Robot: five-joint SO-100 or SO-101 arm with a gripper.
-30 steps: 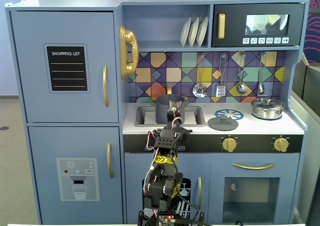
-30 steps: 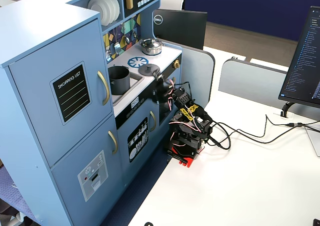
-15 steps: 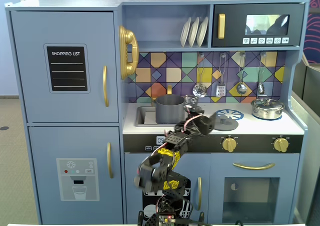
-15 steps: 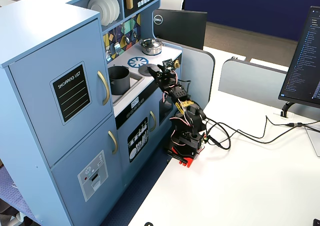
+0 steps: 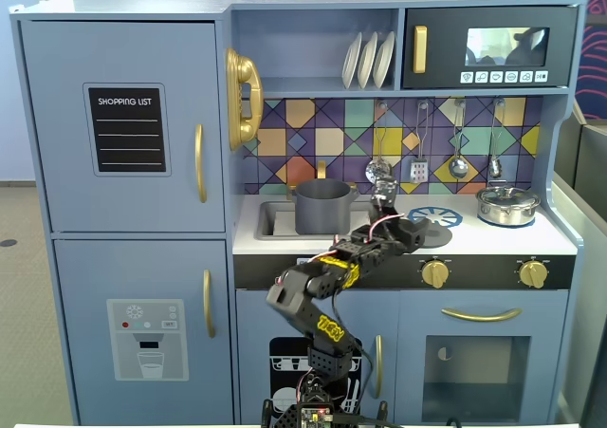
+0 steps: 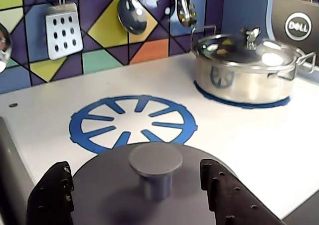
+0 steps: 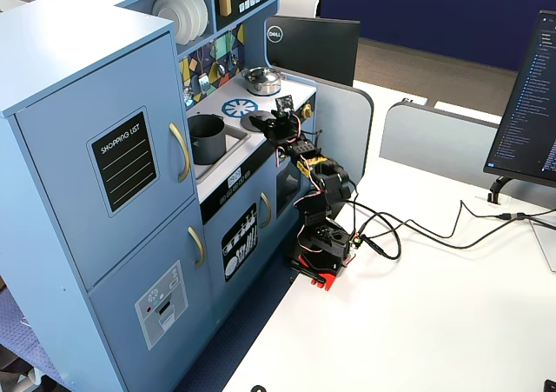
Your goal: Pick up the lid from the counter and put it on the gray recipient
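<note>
Matte dark-gray, the lid is lying flat on the white surface at the near edge of the toy stove top, its small centre knob standing upright, and I am reading that as the reason for my approach: the knob is the only raised part a two-finger grasp can take. In the wrist view the gripper is sitting low over the disc with one dark finger off to the left of the knob and the other finger off to the right; the jaws are standing wide apart, clear gaps showing on both sides, so nothing is being pinched yet. Whether the fingertips are resting on the lid's face I cannot tell.

Just beyond the lid the blue burner print is showing bare, and farther right the shiny silver pot is sitting on its own burner with its lid on, which I am leaving alone. In a fixed view the gray recipient is standing open-topped to the left of the arm's reach, by the sink, so I am judging the lift and carry as not yet started, and the closing on the knob as the next move
</note>
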